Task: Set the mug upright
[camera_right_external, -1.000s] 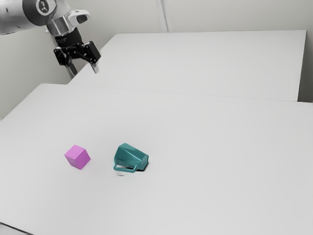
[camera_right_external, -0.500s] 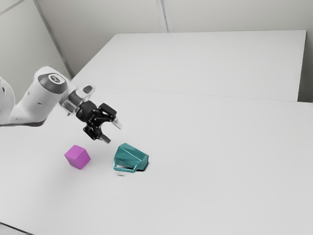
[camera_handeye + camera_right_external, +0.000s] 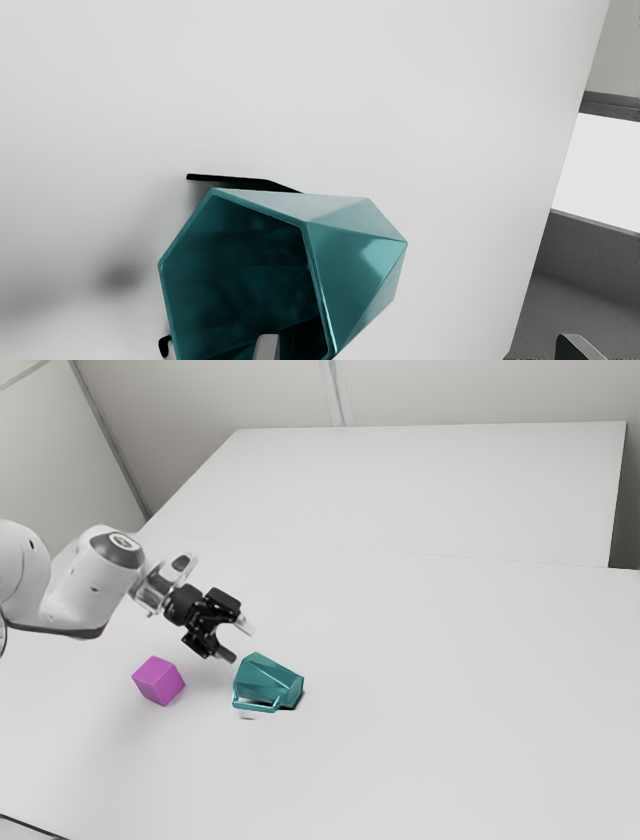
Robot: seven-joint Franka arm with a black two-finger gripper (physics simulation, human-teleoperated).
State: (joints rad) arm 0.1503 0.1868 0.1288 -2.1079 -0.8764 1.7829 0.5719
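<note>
At the exterior view's left, a purple solid cube (image 3: pixel 158 681) rests on the white flat surface (image 3: pixel 450 720). Next comes the black two-finger claw (image 3: pixel 238 641), fingers apart, near the open end of a teal faceted mug (image 3: pixel 270 682), which lies on its side farther right.

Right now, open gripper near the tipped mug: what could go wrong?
Rim strike: in the wrist view one finger overlaps the mouth of the mug. Closing in as aimed, the gripper might knock the rim instead of straddling the wall.

Roll: the mug lies on its side, so an off-centre push could turn it or swing its handle.

Side contact: the pink cube sits near the mug; a wide sweep might clip it.
</note>
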